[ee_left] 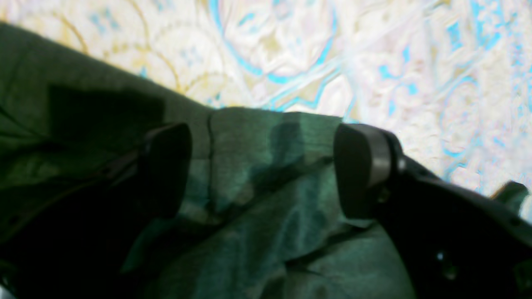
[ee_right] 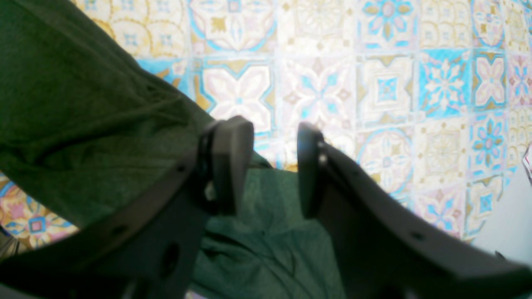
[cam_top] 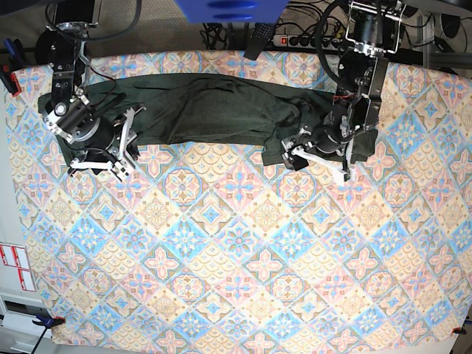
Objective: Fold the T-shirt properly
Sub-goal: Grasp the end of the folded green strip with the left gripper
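Note:
The dark olive-green T-shirt (cam_top: 214, 107) lies stretched in a long, wrinkled band across the far part of the table. In the base view my left gripper (cam_top: 293, 155) hovers over the shirt's right front edge. The left wrist view shows the left gripper (ee_left: 264, 170) open, its fingers (ee_left: 166, 166) wide apart over a creased fold of the T-shirt (ee_left: 257, 232), nothing pinched. My right gripper (cam_top: 130, 144) is at the shirt's left end. Seen from the right wrist, the right gripper (ee_right: 270, 166) stands open just above the T-shirt's (ee_right: 83, 116) edge, with tablecloth and shirt showing between its tips.
A patterned tile-print tablecloth (cam_top: 236, 251) covers the whole table. Cables and a power strip (cam_top: 295, 33) run behind the far edge. A blurred blue object (cam_top: 225, 9) hangs at the top. Clamps (cam_top: 46, 320) hold the cloth at the corners.

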Controlling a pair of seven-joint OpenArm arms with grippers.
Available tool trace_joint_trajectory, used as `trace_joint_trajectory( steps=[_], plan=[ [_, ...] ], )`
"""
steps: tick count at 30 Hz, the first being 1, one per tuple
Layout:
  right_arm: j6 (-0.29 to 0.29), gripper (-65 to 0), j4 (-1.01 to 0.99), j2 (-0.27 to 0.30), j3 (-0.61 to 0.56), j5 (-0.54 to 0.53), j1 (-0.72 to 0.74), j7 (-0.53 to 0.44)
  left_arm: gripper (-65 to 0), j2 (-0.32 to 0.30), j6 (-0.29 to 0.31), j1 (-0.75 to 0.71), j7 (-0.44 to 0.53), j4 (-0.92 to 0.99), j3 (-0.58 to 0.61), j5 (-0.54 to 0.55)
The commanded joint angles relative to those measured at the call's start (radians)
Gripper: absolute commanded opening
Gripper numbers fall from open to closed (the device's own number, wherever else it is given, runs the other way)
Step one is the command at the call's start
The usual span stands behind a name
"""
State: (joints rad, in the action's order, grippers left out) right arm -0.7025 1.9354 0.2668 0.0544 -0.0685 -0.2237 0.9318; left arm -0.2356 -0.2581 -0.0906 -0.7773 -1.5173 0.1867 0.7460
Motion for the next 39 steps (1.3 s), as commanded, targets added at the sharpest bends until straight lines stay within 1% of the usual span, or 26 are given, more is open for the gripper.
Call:
trace_joint_trajectory(
  steps=[1,2,4,5,8,10,11,16,17,21,23,25,28,32,35,38,39],
  plan=[
    [0.004,-44.0,0.017,0.01,0.006,-0.011,0.013,-0.017,-18.9,-0.001,0.01,0.018,0.009,-0.009,0.017,0.025],
    [0.004,-44.0,0.017,0.01,0.006,-0.011,0.013,-0.017,-21.8,-0.001,0.01,0.018,0.009,-0.006,0.023,0.027],
    [0.004,-44.0,0.017,0.01,0.008,-0.011,0.014,-0.017,-30.3,-0.001,0.01,0.018,0.011,0.005,0.027,0.028],
    [0.004,-44.0,0.017,0.01,0.008,-0.011,0.014,-0.017,-35.7,0.0,0.01,0.018,0.012,0.01,0.027,0.028],
    [0.004,-44.0,0.017,0.01,0.006,-0.011,0.016,-0.017,-55.2,0.0,0.01,0.018,0.017,0.013,0.023,0.028],
    [0.004,-44.0,0.017,0.01,0.006,-0.011,0.016,-0.017,-63.9,0.002,0.01,0.018,0.019,0.011,0.02,0.03],
    [0.004,-44.0,0.017,0.01,0.008,-0.011,0.016,-0.017,-65.0,0.002,0.01,0.018,0.019,0.008,0.02,0.03],
    [0.004,-44.0,0.017,0.01,0.009,-0.011,0.016,-0.017,-65.0,-0.011,0.001,-0.005,0.02,-0.108,0.014,0.022],
    [0.004,-44.0,0.017,0.01,0.009,-0.011,0.014,-0.017,-65.0,-0.025,0.001,-0.024,0.02,-0.142,-0.005,0.022],
    [0.004,-44.0,0.017,0.01,0.009,-0.011,0.01,-0.017,-65.0,-0.038,0.001,-0.1,0.019,-0.271,-0.112,0.02],
    [0.004,-44.0,0.017,0.01,0.011,-0.011,0.01,-0.017,-65.0,-0.067,0.001,-0.151,0.015,-0.329,-0.168,0.02],
    [0.004,-44.0,0.017,0.01,0.008,-0.011,0.01,-0.017,-65.0,-0.09,0.001,-0.197,0.019,-0.363,-0.197,0.02],
    [0.004,-44.0,0.017,0.01,0.005,-0.011,0.011,-0.017,-65.0,-0.121,0.001,-0.249,0.019,-0.378,-0.229,0.02],
    [0.004,-44.0,0.017,0.009,0.003,-0.011,0.011,-0.017,-65.0,-0.121,0.007,-0.28,0.019,-0.375,-0.292,0.017],
    [0.004,-44.0,0.017,0.009,0.002,-0.011,0.011,-0.017,-65.0,-0.121,0.007,-0.28,0.014,-0.374,-0.3,0.007],
    [0.004,-44.0,0.019,0.009,0.002,-0.011,0.01,-0.017,-65.0,-0.121,0.007,-0.275,0.011,-0.374,-0.3,-0.035],
    [0.004,-44.0,0.019,0.009,0.002,-0.011,0.008,-0.017,-64.1,-0.12,0.007,-0.275,0.011,-0.374,-0.298,-0.049]
  ],
)
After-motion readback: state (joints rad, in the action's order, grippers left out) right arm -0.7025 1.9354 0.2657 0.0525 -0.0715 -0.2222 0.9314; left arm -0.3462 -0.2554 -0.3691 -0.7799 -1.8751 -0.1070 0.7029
